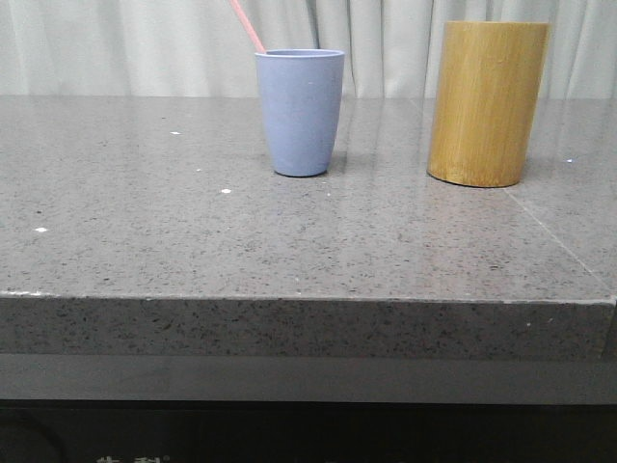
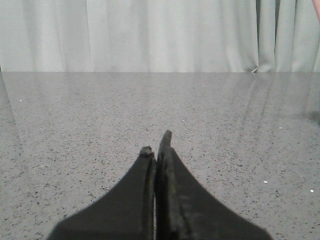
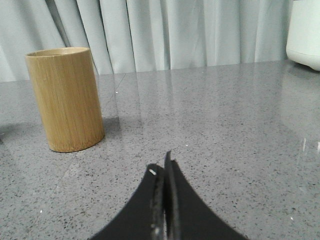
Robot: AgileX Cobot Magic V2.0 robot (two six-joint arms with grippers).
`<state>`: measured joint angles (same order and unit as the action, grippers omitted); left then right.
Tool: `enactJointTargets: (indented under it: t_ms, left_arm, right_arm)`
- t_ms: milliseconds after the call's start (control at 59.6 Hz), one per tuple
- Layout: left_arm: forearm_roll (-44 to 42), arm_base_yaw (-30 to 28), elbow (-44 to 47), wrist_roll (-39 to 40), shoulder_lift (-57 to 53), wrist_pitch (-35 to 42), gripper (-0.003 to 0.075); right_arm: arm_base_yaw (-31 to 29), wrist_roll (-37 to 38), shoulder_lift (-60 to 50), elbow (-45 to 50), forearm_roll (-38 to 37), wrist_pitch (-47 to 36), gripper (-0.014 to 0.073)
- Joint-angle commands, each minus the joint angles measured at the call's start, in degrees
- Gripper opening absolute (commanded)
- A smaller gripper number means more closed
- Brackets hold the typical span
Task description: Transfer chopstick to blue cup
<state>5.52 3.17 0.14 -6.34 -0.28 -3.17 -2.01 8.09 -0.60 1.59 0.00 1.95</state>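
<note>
From the front, the chopstick (image 1: 248,26) stands slanted inside the blue cup (image 1: 300,112), near the table's (image 1: 289,251) far edge, the bamboo cylinder (image 1: 487,102) toward its right edge. Wrist views add both claws, left gripper (image 2: 156,142) and right gripper (image 3: 160,164), clenched and holding nothing.

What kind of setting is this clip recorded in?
Probably a staged lab or test bench, not a working kitchen: a speckled grey stone-look counter, pale curtains behind it, and just a blue cup holding a chopstick beside a bamboo cylinder and a large white object.
</note>
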Motion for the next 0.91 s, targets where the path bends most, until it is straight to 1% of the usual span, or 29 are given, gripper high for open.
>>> enactJointTargets:
  t_ms: [0, 218, 889]
  left_arm:
    - [0.5, -0.1, 0.5, 0.1, -1.2, 4.7, -0.0019]
    - [0.5, -0.1, 0.5, 0.1, -1.2, 4.7, -0.0019]
    - [0.5, -0.1, 0.5, 0.1, -1.2, 4.7, -0.0019]
  right_arm:
    - [-0.2, 0.0, -1.3, -0.3, -0.9, -5.1, -0.0069]
    - [2.3, 0.0, -1.3, -0.3, -0.9, -5.0, -0.0069]
    - [2.3, 0.0, -1.2, -0.3, -0.9, -5.0, -0.0069]
